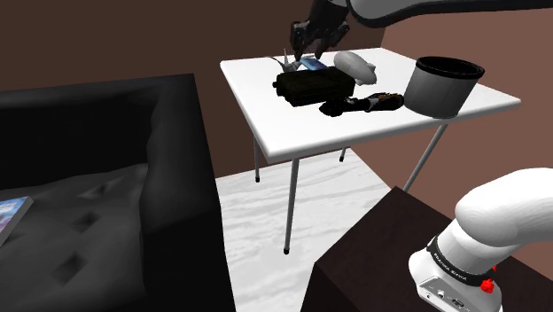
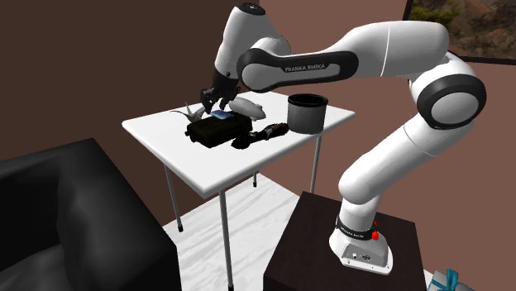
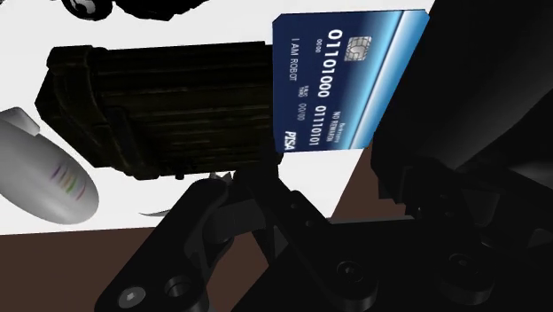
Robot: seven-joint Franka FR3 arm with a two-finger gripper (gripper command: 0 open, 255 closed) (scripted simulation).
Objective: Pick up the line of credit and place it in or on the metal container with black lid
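Note:
The credit card (image 3: 346, 80) is dark blue with white digits and a chip. My gripper (image 3: 328, 164) is shut on it, the card's edge tucked behind one finger (image 3: 443, 133). In the shoulder view the card (image 1: 312, 64) hangs just under the gripper (image 1: 310, 46) at the far side of the white table (image 1: 284, 124), beyond a black case (image 1: 315, 86). The grey round container with a black top (image 1: 441, 86) stands at the table's right end in that view, well apart from the gripper. The second exterior view shows the card (image 2: 222, 114), gripper (image 2: 217, 101) and container (image 2: 306, 112).
On the table lie the black case (image 2: 217, 129), a white oval object (image 1: 354, 62), a dark lumpy object (image 1: 359, 104) and a small pale spiky item (image 1: 285, 62). A black sofa (image 1: 97, 177) stands at the shoulder view's left. The dark stand (image 2: 347, 248) holds the arm's base.

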